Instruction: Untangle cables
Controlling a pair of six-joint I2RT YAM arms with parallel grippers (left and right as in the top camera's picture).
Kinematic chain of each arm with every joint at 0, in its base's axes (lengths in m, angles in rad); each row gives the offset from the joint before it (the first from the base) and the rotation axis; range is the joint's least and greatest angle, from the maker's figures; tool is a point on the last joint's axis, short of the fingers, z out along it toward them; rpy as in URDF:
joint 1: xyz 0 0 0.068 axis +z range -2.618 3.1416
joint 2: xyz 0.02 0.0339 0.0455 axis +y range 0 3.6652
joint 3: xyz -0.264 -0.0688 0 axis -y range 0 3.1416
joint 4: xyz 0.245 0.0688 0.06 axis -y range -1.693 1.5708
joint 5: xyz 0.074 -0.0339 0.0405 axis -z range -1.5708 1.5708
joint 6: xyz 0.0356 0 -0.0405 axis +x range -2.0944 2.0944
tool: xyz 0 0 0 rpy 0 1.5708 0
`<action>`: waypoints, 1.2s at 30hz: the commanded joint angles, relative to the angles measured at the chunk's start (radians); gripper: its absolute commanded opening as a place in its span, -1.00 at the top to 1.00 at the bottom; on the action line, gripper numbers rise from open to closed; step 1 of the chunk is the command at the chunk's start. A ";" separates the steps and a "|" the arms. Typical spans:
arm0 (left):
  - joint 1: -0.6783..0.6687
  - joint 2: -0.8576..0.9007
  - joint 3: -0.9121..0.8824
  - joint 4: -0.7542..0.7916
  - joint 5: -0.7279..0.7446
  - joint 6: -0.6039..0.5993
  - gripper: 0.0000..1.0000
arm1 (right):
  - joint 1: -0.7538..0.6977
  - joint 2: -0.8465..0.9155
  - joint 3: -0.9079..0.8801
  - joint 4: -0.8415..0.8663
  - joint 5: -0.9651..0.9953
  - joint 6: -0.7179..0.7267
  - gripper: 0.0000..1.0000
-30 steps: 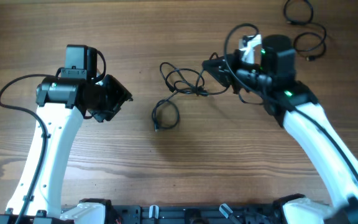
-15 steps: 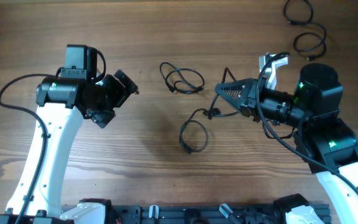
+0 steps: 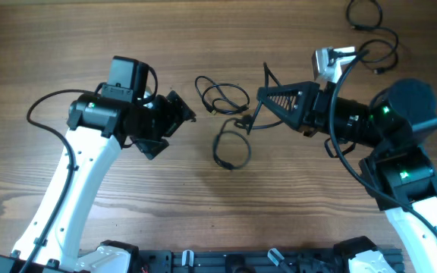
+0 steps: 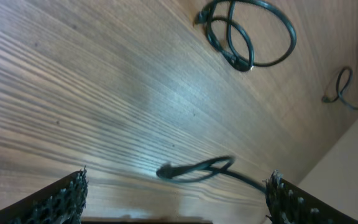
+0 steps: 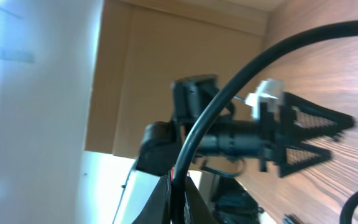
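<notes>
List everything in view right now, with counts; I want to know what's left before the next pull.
held cable: 1, black, runs from the right fingers down to a loop in the air above the table centre
loose coil: 1, black, table centre, just beyond the held cable's loop, touched by neither arm
far cable: 1, black, two loops, far right corner, the second just nearer
table: 1, brown wood grain, under everything
left arm: 1, white and black, left side
right arm: 1, white and black, right side
left fingers: 2, black, spread open, empty, left of the loose coil
right fingers: 2, black, shut on the held cable
</notes>
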 commanded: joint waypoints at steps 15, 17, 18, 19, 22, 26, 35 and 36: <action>-0.140 0.002 0.006 0.019 0.027 0.144 -0.63 | 0.000 0.004 0.009 0.378 0.265 0.401 0.91; -0.157 0.002 0.006 0.021 0.027 0.172 -0.63 | 0.000 0.016 0.009 0.375 0.263 0.402 0.91; -0.167 0.002 0.006 0.027 0.032 0.191 -0.63 | 0.000 0.026 0.009 0.374 0.263 0.410 0.91; -0.173 0.002 0.006 0.031 0.035 0.193 -0.62 | 0.000 0.031 0.009 0.375 0.262 0.428 0.91; -0.194 0.002 0.006 0.036 0.035 0.209 -0.63 | 0.000 0.047 0.009 0.376 0.286 0.463 0.91; -0.197 0.002 0.006 0.035 0.035 0.221 -0.61 | 0.000 0.090 0.009 0.381 0.294 0.507 0.91; -0.197 0.002 0.006 0.069 -0.032 0.220 -0.04 | 0.000 0.108 0.009 0.456 0.245 0.588 0.91; -0.197 0.002 0.006 0.074 -0.030 0.220 0.00 | 0.000 0.108 0.009 0.457 0.244 0.592 0.91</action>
